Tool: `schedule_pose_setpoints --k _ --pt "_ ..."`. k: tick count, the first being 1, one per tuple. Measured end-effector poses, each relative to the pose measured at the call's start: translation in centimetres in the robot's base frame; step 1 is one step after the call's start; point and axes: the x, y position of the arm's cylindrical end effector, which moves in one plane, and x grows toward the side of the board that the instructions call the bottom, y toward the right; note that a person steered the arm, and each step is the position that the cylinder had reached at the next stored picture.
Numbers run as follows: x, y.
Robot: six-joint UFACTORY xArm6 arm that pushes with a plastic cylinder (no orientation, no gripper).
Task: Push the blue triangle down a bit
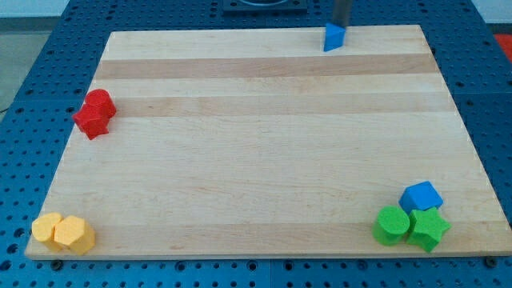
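The blue triangle (334, 37) sits at the view's top edge of the wooden board (264, 144), right of centre. My rod comes down from the view's top just behind it, and my tip (341, 26) is right at the triangle's upper right side, touching or nearly touching it.
Two red blocks (95, 114) lie together at the view's left edge. Two yellow blocks (63, 233) sit at the bottom left corner. A blue cube (422, 196), a green cylinder (391, 225) and a green star (428, 228) cluster at the bottom right.
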Motion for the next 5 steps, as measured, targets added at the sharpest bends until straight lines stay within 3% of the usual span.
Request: schedule_pose_setpoints --k 1,3,5 --pt "0.4 -3.5" --pt "0.3 -3.6" --pt "4.3 -3.7"
